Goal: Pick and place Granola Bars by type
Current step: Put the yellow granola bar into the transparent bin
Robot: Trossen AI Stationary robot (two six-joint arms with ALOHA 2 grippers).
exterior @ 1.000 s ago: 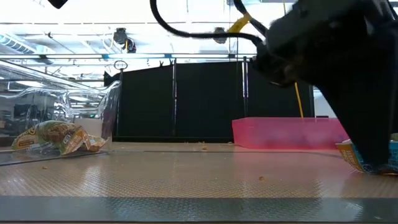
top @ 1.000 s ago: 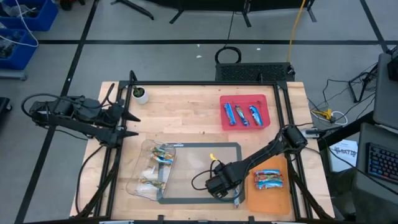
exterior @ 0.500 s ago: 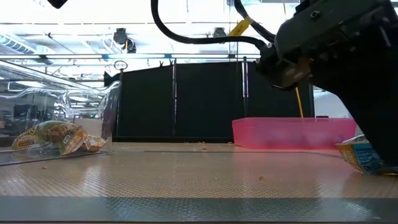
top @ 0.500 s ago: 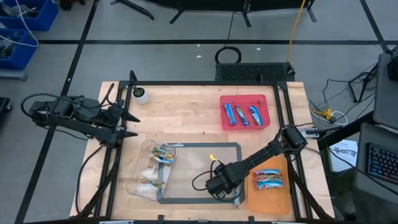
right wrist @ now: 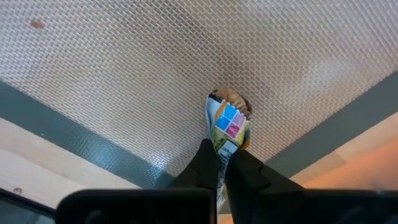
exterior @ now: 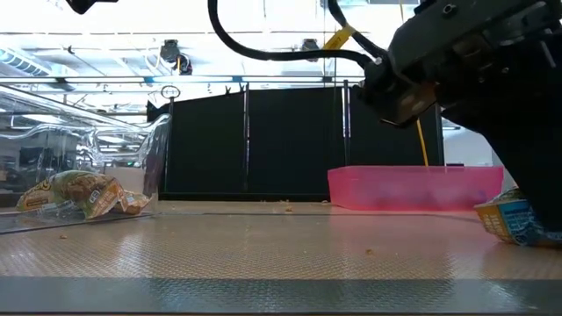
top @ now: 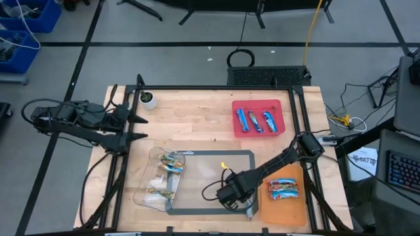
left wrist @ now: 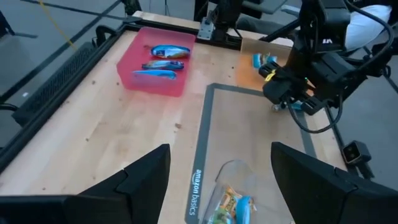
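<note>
The right gripper (top: 241,204) is down at the near right corner of the grey mat (top: 205,178), its jaws pinched narrow on one multicoloured granola bar (right wrist: 227,127) whose free end rests on the mat's mesh surface. From table height that bar (exterior: 516,221) shows low beside the big dark arm, touching the mat or just clear of it; I cannot tell which.

Right of the mat lies an orange tray (top: 283,207) with three more multicoloured bars (top: 282,188) side by side in it. Beyond the mat, toward the far right of the table, a red bin (top: 258,105) holds three blue bars (top: 254,120). At the mat's left edge a clear plastic tray (top: 146,183) carries several tan-green bars (top: 172,162).

The left gripper (top: 139,128) waits well away from the mat, over the table's left edge, jaws spread wide with nothing between them. A small white pot (top: 149,99) stands at the far left corner, just beyond it.
</note>
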